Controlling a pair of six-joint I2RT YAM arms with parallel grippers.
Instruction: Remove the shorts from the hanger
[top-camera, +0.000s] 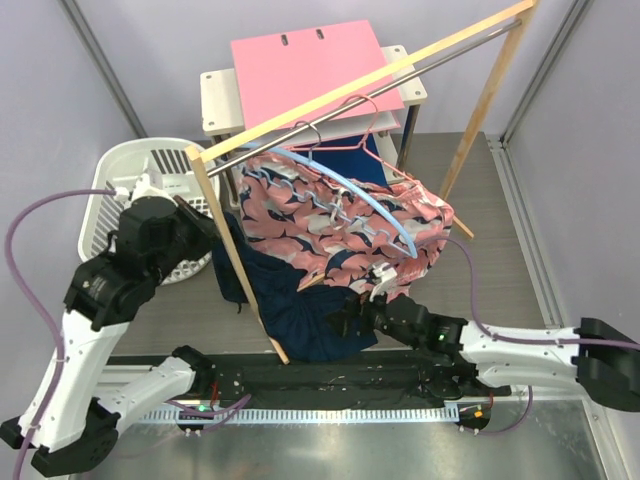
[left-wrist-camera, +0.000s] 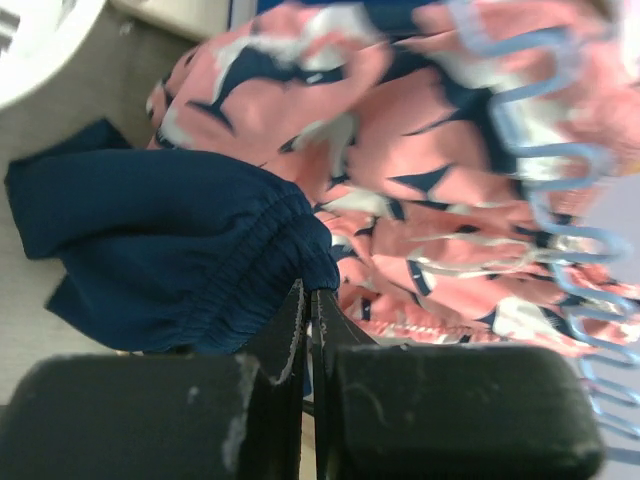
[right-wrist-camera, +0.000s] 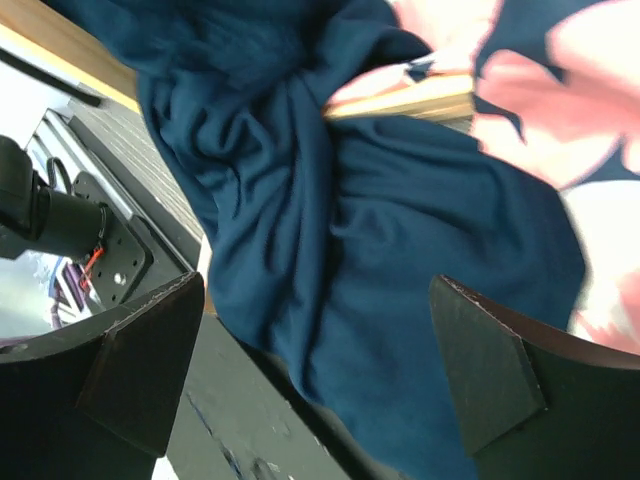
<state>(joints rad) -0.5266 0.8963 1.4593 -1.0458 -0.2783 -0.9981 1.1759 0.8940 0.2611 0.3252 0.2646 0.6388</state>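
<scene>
The salmon pink printed shorts (top-camera: 340, 228) drape over a light blue hanger (top-camera: 352, 196) under the wooden rack. The plain navy shorts (top-camera: 290, 300) hang below them, down to the table. My left gripper (top-camera: 207, 236) reaches in from the left beside the rack's post. In the left wrist view it (left-wrist-camera: 310, 298) is shut, its tips touching the navy waistband (left-wrist-camera: 250, 270), with the pink shorts (left-wrist-camera: 420, 170) and blue hanger (left-wrist-camera: 560, 170) beyond. My right gripper (top-camera: 342, 322) is low at the navy cloth. In the right wrist view it (right-wrist-camera: 320, 350) is open, with navy cloth (right-wrist-camera: 380, 290) lying between the fingers.
A white laundry basket (top-camera: 160, 170) stands at the left behind the left arm. A pink board (top-camera: 310, 65) lies on a white shelf at the back. The rack's slanted wooden post (top-camera: 235, 262) and top rail (top-camera: 400, 70) cross the scene; a red hanger (top-camera: 345, 128) hangs there.
</scene>
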